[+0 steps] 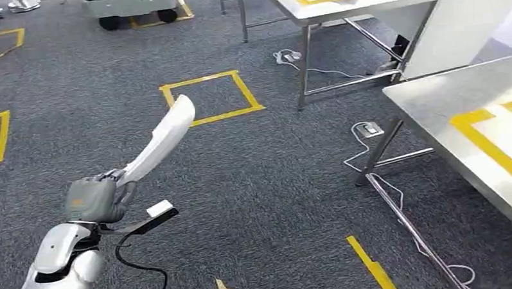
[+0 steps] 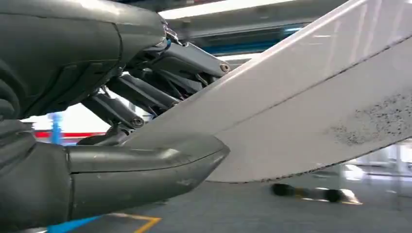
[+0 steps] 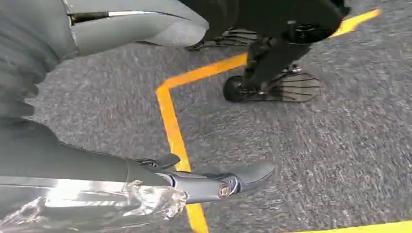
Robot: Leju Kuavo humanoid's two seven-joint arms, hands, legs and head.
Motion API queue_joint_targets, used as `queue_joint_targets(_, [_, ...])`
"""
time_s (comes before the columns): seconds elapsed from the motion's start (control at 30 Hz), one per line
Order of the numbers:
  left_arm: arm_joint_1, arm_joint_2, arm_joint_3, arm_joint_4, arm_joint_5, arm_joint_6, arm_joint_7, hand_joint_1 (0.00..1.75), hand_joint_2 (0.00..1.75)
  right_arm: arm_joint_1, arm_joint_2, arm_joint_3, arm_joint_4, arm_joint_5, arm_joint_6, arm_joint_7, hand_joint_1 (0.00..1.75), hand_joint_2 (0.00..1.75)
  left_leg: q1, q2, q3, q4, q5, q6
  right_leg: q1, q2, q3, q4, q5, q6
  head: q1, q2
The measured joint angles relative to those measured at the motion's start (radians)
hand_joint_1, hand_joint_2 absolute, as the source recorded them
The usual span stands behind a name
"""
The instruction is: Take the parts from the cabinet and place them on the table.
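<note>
— Looking across grey carpet [image 1: 255,183] with yellow tape squares, a steel table [image 1: 432,106] sits at the right edge.

— And the part?

— The long white part [image 1: 160,141] is off the table, raised over the carpet, clamped in the left hand [image 1: 98,198].

— Right hand [image 3: 145,167]?

— It hangs over the floor, holding nothing, thumb and fingers apart.

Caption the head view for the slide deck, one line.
Left robot hand carries a long white part over grey carpet, steel table with yellow tape ahead on the right.

Grey carpet floor [image 1: 255,183] carries yellow tape squares [image 1: 211,97], white cables [image 1: 363,155] and steel tables [image 1: 432,106].
</note>
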Motion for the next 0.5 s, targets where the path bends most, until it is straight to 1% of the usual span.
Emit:
queue_joint_targets(0.03, [-0.005, 0.000, -0.013, -0.001, -0.002, 0.001, -0.010, 1.75, 1.75, -0.004, 0.000, 0.002, 0.000, -0.002, 0.000, -0.002, 0.00, 1.75, 0.008, -0.011, -0.034, 0.080, 0.037, -0.017, -0.008, 0.031, 0.019, -0.011, -0.007, -0.013, -0.002, 0.000])
queue_joint_targets(0.07, [0.001, 0.003, -0.026, 0.000, -0.009, 0.004, -0.031, 1.75, 1.75, -0.009, 0.000, 0.005, 0.000, -0.006, 0.000, -0.003, 0.00, 1.75, 0.010, -0.084, -0.166, 0.280, -0.020, -0.015, -0.007, 0.072, 0.048, -0.026, -0.021, -0.030, -0.003, 0.000])
queue_joint_targets(0.1, [0.007, 0.010, -0.038, 0.000, -0.003, 0.008, -0.055, 1.75, 1.75, -0.007, 0.000, 0.008, 0.000, -0.006, 0.000, -0.007, 0.00, 1.75, 0.008, -0.090, -0.239, 0.286, -0.095, -0.004, 0.001, 0.129, 0.074, -0.026, -0.041, -0.031, -0.004, 0.000])
queue_joint_targets(0.13, [0.006, 0.012, -0.041, 0.000, 0.008, 0.010, -0.069, 1.75, 1.75, -0.006, 0.000, 0.008, 0.000, -0.006, 0.000, -0.011, 0.00, 1.75, 0.005, -0.093, -0.230, 0.231, -0.033, 0.004, 0.004, 0.142, 0.084, -0.026, -0.046, -0.029, -0.003, 0.000])
queue_joint_targets(0.17, [0.006, 0.014, -0.045, 0.000, 0.018, 0.011, -0.083, 1.75, 1.75, -0.006, 0.000, 0.010, 0.000, -0.007, 0.001, -0.015, 0.00, 1.75, 0.002, -0.106, -0.216, 0.166, 0.042, 0.014, 0.006, 0.152, 0.093, -0.026, -0.050, -0.029, -0.004, 0.000])
queue_joint_targets(0.2, [0.007, 0.016, -0.048, 0.000, 0.026, 0.014, -0.096, 1.75, 1.75, -0.005, 0.000, 0.012, 0.000, -0.007, 0.001, -0.020, 0.00, 1.75, -0.003, -0.140, -0.204, 0.096, 0.122, 0.027, 0.003, 0.161, 0.090, -0.029, -0.053, -0.027, -0.003, 0.000])
queue_joint_targets(0.23, [0.009, 0.019, -0.050, 0.000, 0.034, 0.018, -0.106, 1.75, 1.75, -0.008, 0.002, 0.015, 0.000, -0.007, 0.003, -0.022, 0.00, 1.75, -0.015, -0.165, -0.216, 0.059, 0.122, 0.034, 0.008, 0.173, 0.094, -0.021, -0.056, -0.022, 0.000, 0.000])
queue_joint_targets(0.27, [0.012, 0.023, -0.053, 0.000, 0.039, 0.020, -0.114, 1.75, 1.75, -0.011, 0.002, 0.016, 0.000, -0.008, 0.003, -0.023, 0.00, 1.75, -0.017, -0.175, -0.218, 0.055, 0.110, 0.037, 0.008, 0.185, 0.088, -0.021, -0.061, -0.015, -0.003, 0.000])
queue_joint_targets(0.3, [0.014, 0.023, -0.056, 0.000, 0.042, 0.021, -0.118, 1.75, 1.75, -0.010, 0.002, 0.017, 0.000, -0.008, 0.003, -0.026, 0.00, 1.75, -0.017, -0.168, -0.213, 0.053, 0.122, 0.040, 0.008, 0.196, 0.088, -0.022, -0.068, -0.009, -0.003, 0.000])
queue_joint_targets(0.33, [0.012, 0.024, -0.058, 0.000, 0.042, 0.022, -0.121, 1.75, 1.75, -0.006, 0.002, 0.018, 0.000, -0.008, 0.004, -0.027, 0.00, 1.75, -0.017, -0.161, -0.208, 0.053, 0.121, 0.042, 0.008, 0.205, 0.083, -0.027, -0.069, -0.005, -0.003, 0.000])
queue_joint_targets(0.37, [0.012, 0.024, -0.063, 0.000, 0.043, 0.023, -0.124, 1.75, 1.75, -0.003, -0.003, 0.020, 0.000, -0.008, 0.003, -0.028, 0.00, 1.75, -0.008, -0.148, -0.200, 0.039, 0.132, 0.048, 0.013, 0.216, 0.081, -0.028, -0.072, 0.002, -0.003, 0.000])
queue_joint_targets(0.4, [0.010, 0.024, -0.066, 0.000, 0.044, 0.025, -0.126, 1.75, 1.75, 0.001, -0.005, 0.022, 0.000, -0.009, 0.003, -0.030, 0.00, 1.75, -0.006, -0.135, -0.189, 0.031, 0.138, 0.049, 0.016, 0.172, 0.084, -0.011, -0.082, 0.005, -0.001, 0.000])
queue_joint_targets(0.43, [0.011, 0.024, -0.069, 0.000, 0.046, 0.027, -0.131, 1.75, 1.75, -0.001, -0.004, 0.023, 0.000, -0.008, 0.003, -0.030, 0.00, 1.75, -0.005, -0.126, -0.185, 0.030, 0.136, 0.057, 0.016, 0.118, 0.063, 0.033, -0.118, 0.011, 0.013, 0.000])
queue_joint_targets(0.47, [0.014, 0.024, -0.070, 0.000, 0.047, 0.028, -0.138, 1.75, 1.75, -0.004, -0.004, 0.024, 0.000, -0.009, 0.003, -0.031, 0.00, 1.75, -0.006, -0.114, -0.184, 0.030, 0.135, 0.059, 0.013, 0.087, 0.026, 0.108, -0.164, 0.017, 0.014, 0.000])
queue_joint_targets(0.5, [0.019, 0.026, -0.070, 0.000, 0.050, 0.028, -0.142, 1.75, 1.75, -0.007, -0.004, 0.024, 0.000, -0.009, 0.002, -0.034, 0.00, 1.75, -0.007, -0.100, -0.182, 0.031, 0.130, 0.059, 0.009, 0.073, -0.020, 0.195, -0.206, 0.022, 0.013, 0.000])
